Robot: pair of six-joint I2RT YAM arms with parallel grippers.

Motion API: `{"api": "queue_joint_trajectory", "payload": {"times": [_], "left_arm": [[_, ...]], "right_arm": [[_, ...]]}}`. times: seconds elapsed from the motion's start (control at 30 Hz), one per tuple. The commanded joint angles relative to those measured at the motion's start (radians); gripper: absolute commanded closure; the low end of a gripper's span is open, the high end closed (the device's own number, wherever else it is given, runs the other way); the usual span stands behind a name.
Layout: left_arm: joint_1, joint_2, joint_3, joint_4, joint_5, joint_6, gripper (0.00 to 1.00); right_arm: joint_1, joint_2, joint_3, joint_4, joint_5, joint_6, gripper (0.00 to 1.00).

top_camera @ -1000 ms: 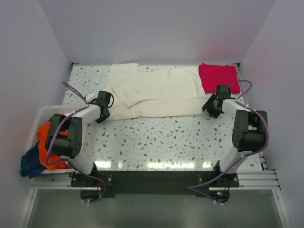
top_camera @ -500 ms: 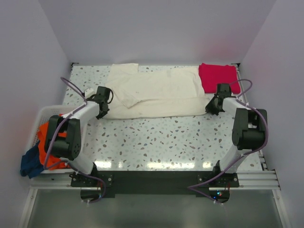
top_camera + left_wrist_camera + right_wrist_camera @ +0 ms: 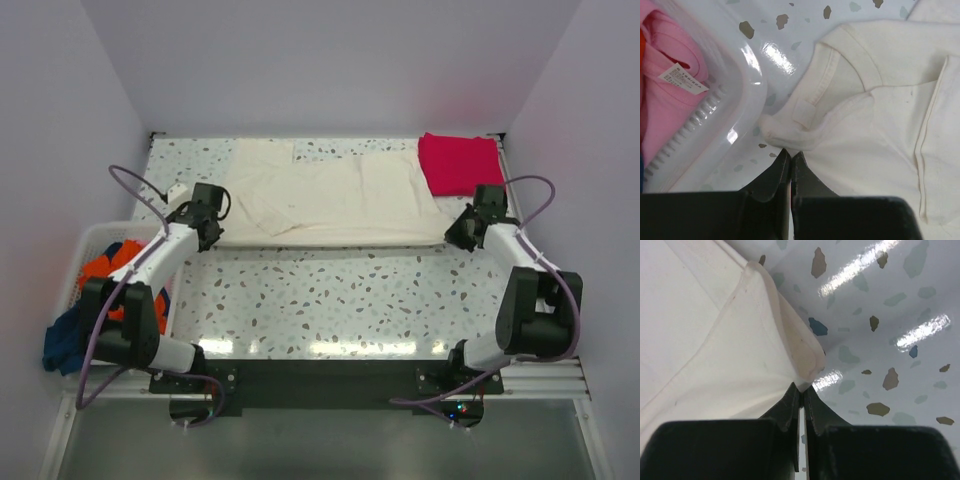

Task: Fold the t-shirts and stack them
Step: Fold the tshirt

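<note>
A cream t-shirt (image 3: 330, 195) lies stretched across the far half of the table. My left gripper (image 3: 212, 214) is shut on its collar-side edge (image 3: 790, 140) at the left end. At the shirt's right end my right gripper (image 3: 462, 228) is shut on the hem corner (image 3: 807, 372). Both pinch the cloth between their tips. A folded magenta-red t-shirt (image 3: 460, 162) rests at the far right corner, just beyond the right gripper. More t-shirts, orange (image 3: 105, 275), dark blue (image 3: 65, 340) and pink (image 3: 665, 100), sit in the basket.
A white slatted basket (image 3: 95, 235) stands at the table's left edge, its rim (image 3: 740, 115) close beside my left gripper. Purple walls close in the back and both sides. The speckled tabletop (image 3: 340, 295) stretches between the cream shirt and the arm bases.
Both grippers shut on the cream shirt's ends and drew apart, left going left, right going right. The shirt's front edge, crumpled before, is now held up off the table, pulled straight.
</note>
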Motion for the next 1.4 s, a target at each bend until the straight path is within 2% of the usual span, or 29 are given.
{"api": "queue_joint_trajectory", "payload": {"times": [0.0,0.43,0.5,0.57,0.6,0.63,0.67,0.7,0.73,0.8,0.93,1.03,1.13,1.2,1.37], "left_arm": [[0.011,-0.087,-0.032,-0.057,-0.087,0.009,1.0],[0.011,-0.274,-0.19,-0.074,-0.036,0.001,1.0],[0.011,-0.301,-0.206,-0.076,-0.027,0.001,1.0],[0.011,-0.318,-0.218,-0.08,-0.013,0.004,0.98],[0.011,-0.334,-0.223,-0.087,-0.007,0.004,0.94],[0.011,-0.344,-0.229,-0.088,0.01,0.007,0.8],[0.011,-0.354,-0.232,-0.088,0.021,0.009,0.72],[0.011,-0.378,-0.233,-0.085,0.031,0.013,0.55],[0.011,-0.39,-0.238,-0.079,0.056,0.025,0.48],[0.011,-0.424,-0.24,-0.062,0.083,0.039,0.39],[0.011,-0.428,-0.209,0.021,0.209,0.119,0.38],[0.008,-0.365,-0.171,0.068,0.295,0.142,0.39],[-0.006,-0.299,-0.152,0.11,0.314,0.15,0.42],[-0.015,-0.251,-0.146,0.145,0.335,0.157,0.42],[-0.049,-0.139,-0.141,0.229,0.396,0.17,0.4]], "right_arm": [[-0.021,-0.09,-0.05,-0.038,0.035,-0.032,1.0],[-0.048,-0.383,-0.235,-0.166,0.027,-0.043,0.99],[-0.05,-0.414,-0.252,-0.189,0.032,-0.045,0.97],[-0.05,-0.449,-0.261,-0.209,0.032,-0.045,0.86],[-0.05,-0.46,-0.261,-0.213,0.032,-0.045,0.8],[-0.051,-0.483,-0.262,-0.219,0.029,-0.046,0.67],[-0.05,-0.491,-0.261,-0.221,0.024,-0.048,0.62],[-0.05,-0.5,-0.258,-0.221,0.02,-0.051,0.57],[-0.051,-0.508,-0.255,-0.221,0.008,-0.057,0.47],[-0.05,-0.515,-0.236,-0.226,0.001,-0.074,0.41],[-0.05,-0.502,-0.19,-0.206,-0.086,-0.124,0.4],[-0.027,-0.482,-0.15,-0.172,-0.134,-0.14,0.41],[0.074,-0.449,-0.095,-0.149,-0.105,-0.138,0.41],[0.191,-0.408,-0.048,-0.146,-0.034,-0.132,0.41],[0.28,-0.313,-0.009,-0.068,-0.062,-0.101,0.41]]}}
